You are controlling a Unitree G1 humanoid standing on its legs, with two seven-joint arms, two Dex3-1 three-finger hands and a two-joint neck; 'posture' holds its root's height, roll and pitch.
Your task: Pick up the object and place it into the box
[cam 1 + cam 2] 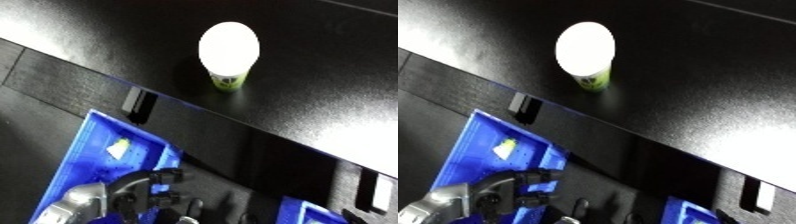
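Note:
A small cup-shaped object (229, 50) with a bright white top and a green band at its base stands upright on the black table (320, 75), near the table's front edge. Below that edge, at the lower left, sits a blue bin (84, 155) with a small yellow-green patch (118, 147) inside it. My left hand (147, 192), black on a silver forearm, hangs over the bin's near end, well apart from the object. It holds nothing that I can see. Of my right hand only a black fingertip shows, at the bottom right.
The table's front edge (204, 112) runs diagonally from upper left to lower right, with a black bracket (138, 104) on it. A second blue bin (306, 212) peeks in at the bottom right. A black and white fitting (378, 192) sits at the right edge.

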